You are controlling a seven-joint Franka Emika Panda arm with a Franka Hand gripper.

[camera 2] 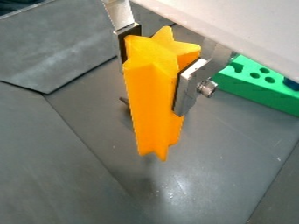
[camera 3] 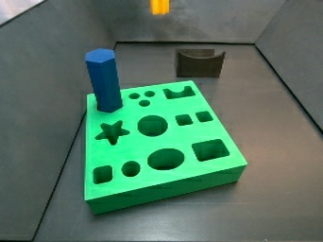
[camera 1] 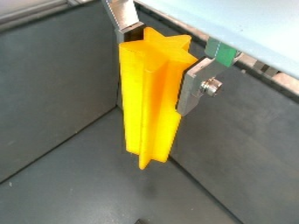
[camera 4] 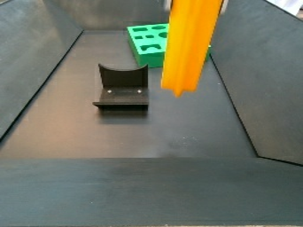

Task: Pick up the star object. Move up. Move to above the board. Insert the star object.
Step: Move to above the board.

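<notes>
The star object [camera 1: 149, 96] is a tall orange star-section peg, and my gripper [camera 1: 158, 57] is shut on its upper end in both wrist views. Silver fingers [camera 2: 191, 83] press its two sides. It hangs upright, clear of the dark floor. In a side view the star object [camera 4: 190, 44] floats beside the fixture, in front of the green board [camera 4: 147, 46]; the gripper itself is above the picture's edge. Only the peg's lower tip [camera 3: 161, 6] shows in a side view, beyond the board [camera 3: 164, 194]. The board's star hole [camera 3: 112, 131] is open.
A dark-blue hexagonal peg [camera 3: 104, 80] stands in the board's back-left corner. The dark fixture [camera 3: 199, 62] sits on the floor behind the board, also seen as the fixture [camera 4: 120, 89]. Sloped grey walls enclose the floor. A corner of the board [camera 2: 260, 83] shows past the gripper.
</notes>
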